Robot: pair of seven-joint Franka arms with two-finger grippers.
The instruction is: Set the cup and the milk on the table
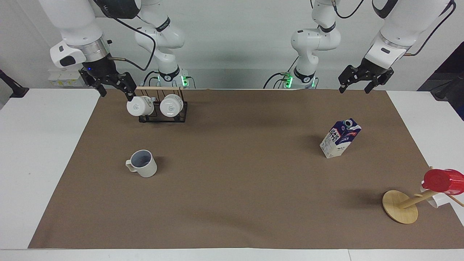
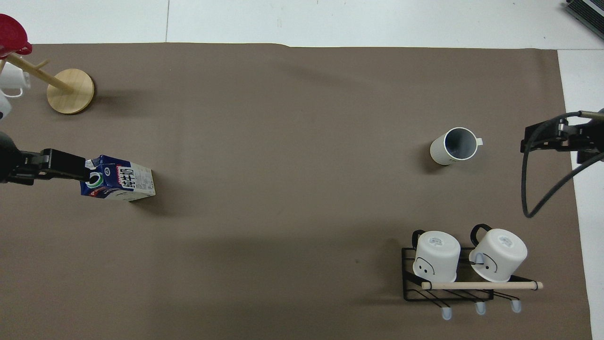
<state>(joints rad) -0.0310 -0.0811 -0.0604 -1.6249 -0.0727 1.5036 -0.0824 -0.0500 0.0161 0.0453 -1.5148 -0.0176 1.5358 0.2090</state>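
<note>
One camera sits high up across the table [image 1: 21, 152] and looks at the robots, so their bases stand at 12 o'clock and the brown sheet [image 1: 232, 203] fills the picture from far off. The other camera hangs high over the robots' own end and looks almost straight down and forward, about as far away, so the arms poke in from 3 and 9 o'clock. Both see the same sheet, but turned half way round: the milk [image 1: 340, 138] at 3 o'clock in the first lies at 9 o'clock [image 2: 118, 178] in the second.
</note>
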